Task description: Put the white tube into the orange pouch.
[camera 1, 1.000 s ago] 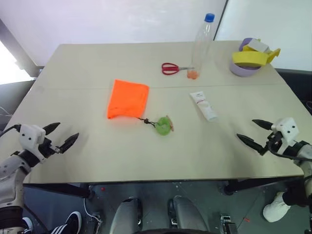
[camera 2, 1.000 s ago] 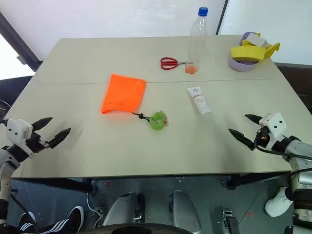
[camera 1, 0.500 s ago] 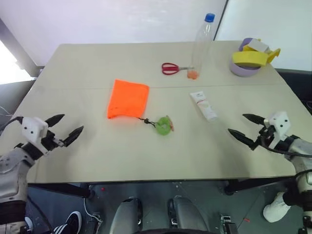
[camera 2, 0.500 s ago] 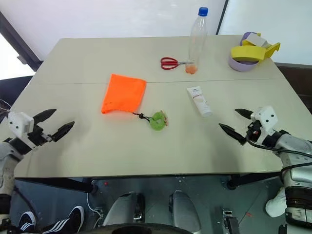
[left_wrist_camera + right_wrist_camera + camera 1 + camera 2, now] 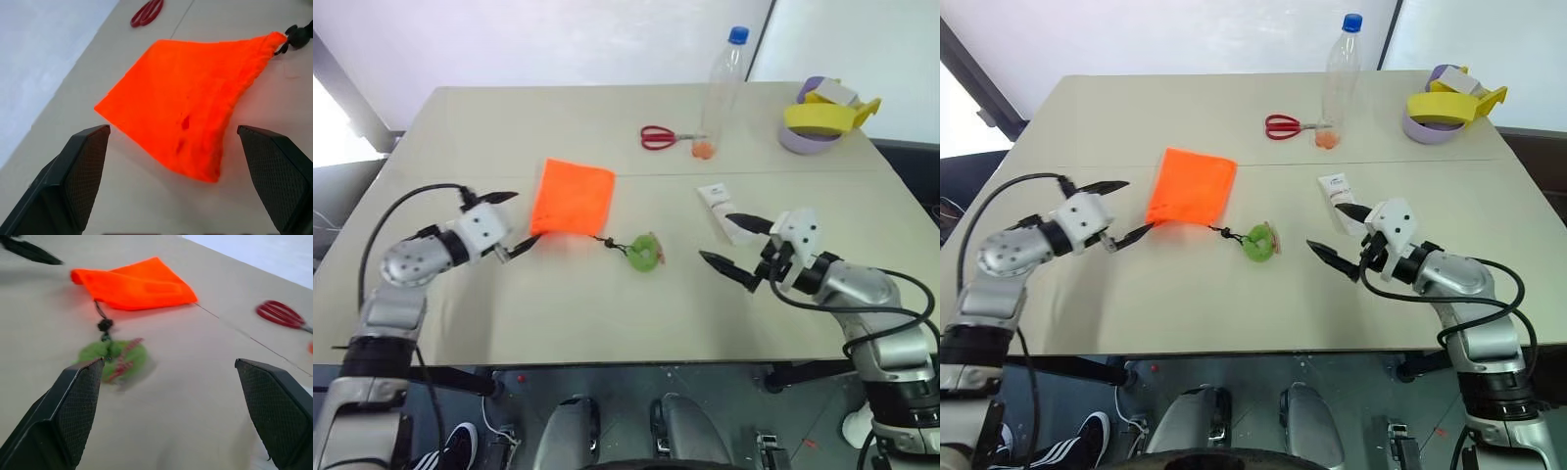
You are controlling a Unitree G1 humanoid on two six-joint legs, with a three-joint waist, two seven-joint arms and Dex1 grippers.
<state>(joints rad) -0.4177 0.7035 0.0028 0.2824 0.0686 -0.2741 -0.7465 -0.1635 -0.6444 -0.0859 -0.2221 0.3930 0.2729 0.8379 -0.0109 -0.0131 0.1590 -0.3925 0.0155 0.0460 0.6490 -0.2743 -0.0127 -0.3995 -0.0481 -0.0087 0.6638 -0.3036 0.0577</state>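
Left eye view shows you both arms bent inward: left gripper (image 5: 509,222) spread wide beside the orange pouch (image 5: 573,199), right gripper (image 5: 736,245) spread, empty, just beside the white tube (image 5: 720,209).

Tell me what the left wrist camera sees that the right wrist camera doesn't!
The left wrist view alone looks down on the orange pouch lying between its own open fingers. The right wrist view alone has the green toggle on the cord and the left gripper's fingertip beyond the pouch. Both share the orange pouch, the red scissors and the table.
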